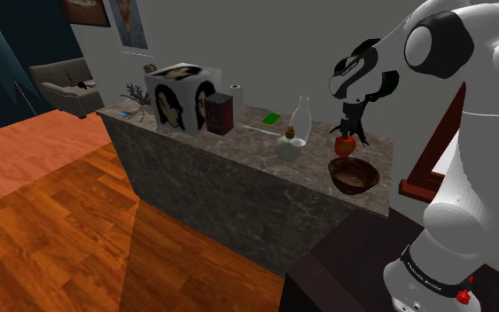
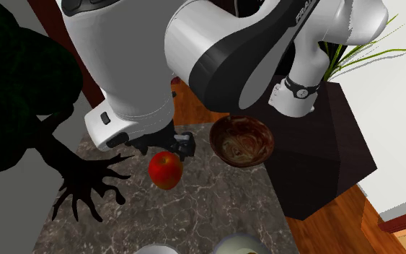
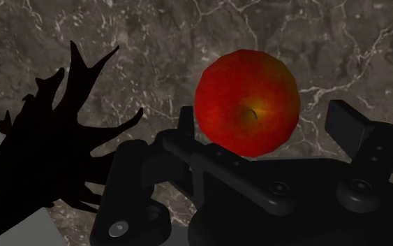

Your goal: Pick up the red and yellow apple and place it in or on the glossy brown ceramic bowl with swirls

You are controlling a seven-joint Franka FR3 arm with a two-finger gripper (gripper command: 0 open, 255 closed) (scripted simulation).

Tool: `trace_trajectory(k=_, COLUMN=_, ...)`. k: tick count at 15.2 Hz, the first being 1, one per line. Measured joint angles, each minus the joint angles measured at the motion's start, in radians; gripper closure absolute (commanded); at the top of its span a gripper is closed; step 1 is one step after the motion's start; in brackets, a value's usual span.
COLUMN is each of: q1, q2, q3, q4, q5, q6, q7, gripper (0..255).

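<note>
The red and yellow apple (image 3: 247,101) lies between the fingers of my black gripper (image 3: 266,124). One finger (image 3: 186,126) is right at its side. The other finger (image 3: 348,122) stands a little apart from it, so the gripper is open around the apple. In the shoulder view the apple (image 1: 346,144) is just under the gripper (image 1: 354,133), behind the brown swirled bowl (image 1: 354,175). In the second exterior view the apple (image 2: 165,170) is to the left of the bowl (image 2: 241,141), about one bowl's width away. Whether the apple rests on the marble counter (image 2: 215,209) I cannot tell.
On the counter (image 1: 238,146) stand a round white vase (image 1: 290,144), a clear bottle (image 1: 302,115), a dark box (image 1: 220,113) and a cube with portraits (image 1: 181,97). The bowl sits near the counter's end by the stand. A small dark tree with spreading roots stands on the marble beside the gripper.
</note>
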Motion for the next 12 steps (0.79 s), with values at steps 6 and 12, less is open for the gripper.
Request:
trace_trajectory(k=6, q1=0.000, q2=0.000, q3=0.000, q4=-0.001, q5=0.000, q6=0.001, q7=0.000, gripper=255)
trace_trajectory(k=12, q1=0.000, q2=0.000, q3=0.000, q4=-0.001, q5=0.000, q6=0.001, q7=0.000, gripper=255)
